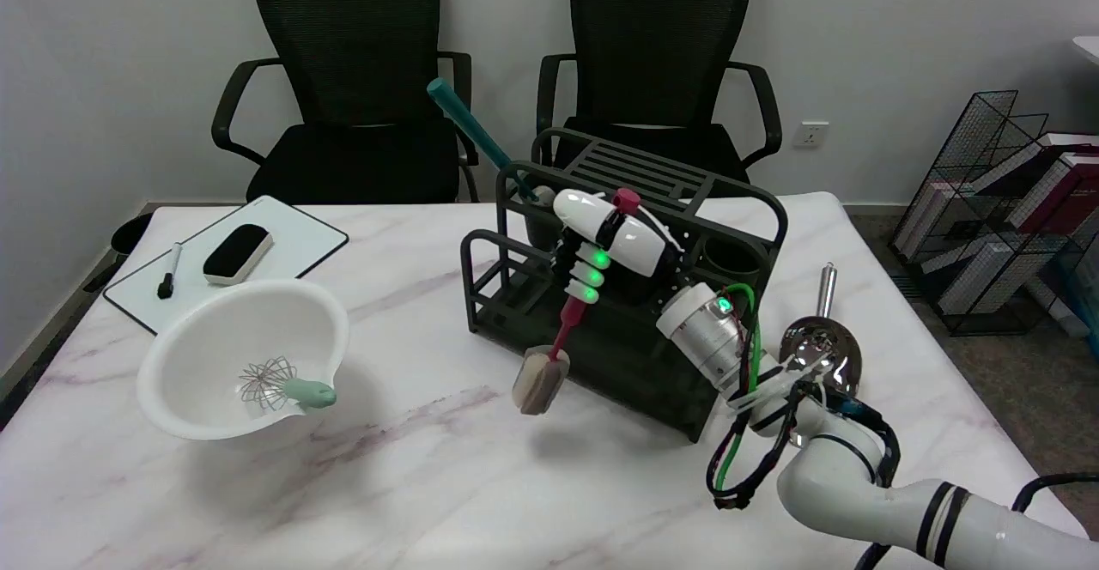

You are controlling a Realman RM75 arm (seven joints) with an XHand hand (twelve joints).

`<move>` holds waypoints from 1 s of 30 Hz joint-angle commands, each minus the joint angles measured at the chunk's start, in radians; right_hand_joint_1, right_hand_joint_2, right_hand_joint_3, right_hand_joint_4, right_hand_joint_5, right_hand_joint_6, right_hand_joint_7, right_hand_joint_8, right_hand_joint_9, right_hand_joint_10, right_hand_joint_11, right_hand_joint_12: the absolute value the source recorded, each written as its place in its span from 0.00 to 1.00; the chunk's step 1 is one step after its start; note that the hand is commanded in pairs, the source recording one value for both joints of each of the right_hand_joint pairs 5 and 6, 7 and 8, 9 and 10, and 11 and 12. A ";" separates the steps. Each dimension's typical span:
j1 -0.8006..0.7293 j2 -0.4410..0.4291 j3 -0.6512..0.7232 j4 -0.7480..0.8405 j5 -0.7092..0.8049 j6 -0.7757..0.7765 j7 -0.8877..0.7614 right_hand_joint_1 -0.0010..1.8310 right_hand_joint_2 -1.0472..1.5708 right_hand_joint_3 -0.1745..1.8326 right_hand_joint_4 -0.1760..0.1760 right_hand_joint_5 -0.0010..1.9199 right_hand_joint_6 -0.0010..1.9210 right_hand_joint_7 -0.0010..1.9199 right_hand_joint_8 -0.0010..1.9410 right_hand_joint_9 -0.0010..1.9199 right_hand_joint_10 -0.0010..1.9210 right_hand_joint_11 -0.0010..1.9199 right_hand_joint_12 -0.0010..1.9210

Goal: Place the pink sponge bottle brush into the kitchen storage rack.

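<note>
Right hand (605, 244) grasps the pink sponge bottle brush (558, 330) around the upper handle, fingers wrapped, so hand is clenched on it. Brush hangs sponge-down, slightly tilted, handle tip poking up above the hand. All places given against the kitchen storage rack (747, 201): brush is in the air at the rack's front-left side, sponge head below the rack's top rim level and just outside its near wall, not inside any compartment yet. Sponge looks off the table, cannot tell exact clearance.

Step in hand, as I judge: carry and insert. To do it well: lift first so the sponge clears the rack's front rail, then move over an open compartment, keep the brush near upright, lower sponge-first, release only once it rests inside. Avoid the teal-handled tool (472, 128) standing at the rack's back-left corner; knocking it could tip things. Sponge is soft and may snag on the bars, so go slow.

Other stuff: white bowl (206, 338) with whisk (275, 381) well left of rack, metal ladle (820, 347) right of rack, whiteboard (292, 239) far left of rack.
</note>
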 commanded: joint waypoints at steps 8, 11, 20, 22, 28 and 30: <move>-0.011 0.007 0.076 0.003 -0.057 0.254 0.176 0.52 1.00 0.42 0.50 1.00 1.00 1.00 0.99 1.00 1.00 1.00 1.00; -0.004 0.015 0.140 0.128 -0.052 0.159 0.221 0.51 1.00 0.49 0.50 1.00 1.00 1.00 0.99 1.00 1.00 1.00 1.00; 0.038 0.015 0.379 0.487 -0.050 -0.293 0.177 0.47 1.00 0.69 0.50 1.00 1.00 1.00 0.99 1.00 1.00 1.00 1.00; 0.066 0.025 0.427 0.479 -0.049 -0.277 0.185 0.47 1.00 0.69 0.50 1.00 1.00 1.00 0.99 1.00 1.00 1.00 1.00; 0.077 0.050 0.654 0.481 -0.023 -0.364 0.189 0.48 1.00 0.64 0.50 1.00 1.00 1.00 0.99 1.00 1.00 1.00 1.00; 0.078 0.067 0.714 0.479 -0.008 -0.392 0.191 0.48 1.00 0.64 0.50 1.00 1.00 1.00 0.99 1.00 1.00 1.00 1.00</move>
